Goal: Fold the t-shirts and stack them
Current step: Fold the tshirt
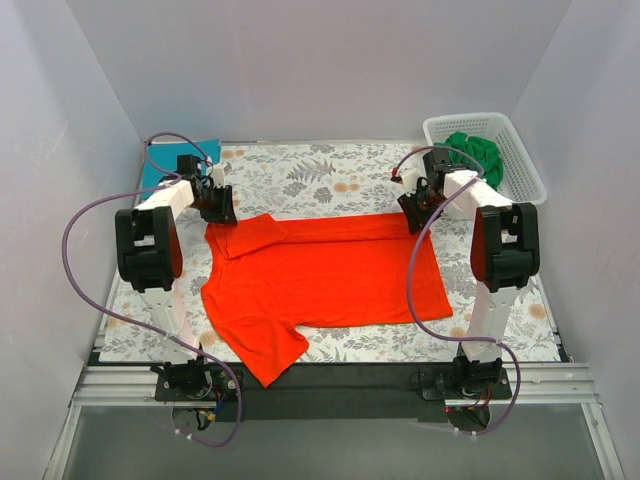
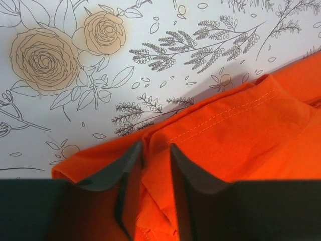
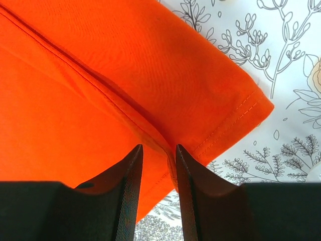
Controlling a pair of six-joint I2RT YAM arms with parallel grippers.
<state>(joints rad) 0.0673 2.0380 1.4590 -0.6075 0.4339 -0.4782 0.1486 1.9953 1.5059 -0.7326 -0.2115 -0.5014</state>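
Note:
An orange-red t-shirt (image 1: 320, 275) lies spread on the floral cloth (image 1: 300, 175), its far edge folded over towards me. My left gripper (image 1: 222, 208) is down at the shirt's far left corner. Its fingers stand a little apart with a bunched fold of the orange-red t-shirt (image 2: 241, 135) in the gap of the left gripper (image 2: 156, 146). My right gripper (image 1: 415, 212) is at the far right corner. There the right gripper (image 3: 159, 146) also stands apart, straddling the folded edge of the orange-red t-shirt (image 3: 100, 75). A teal t-shirt (image 1: 160, 170) lies at the back left. A green t-shirt (image 1: 478, 155) sits in the basket.
A white lattice basket (image 1: 530, 180) stands at the back right corner. Grey walls close in the left, right and back sides. One sleeve of the orange-red shirt reaches the cloth's near edge (image 1: 265, 365). Purple cables loop beside both arms.

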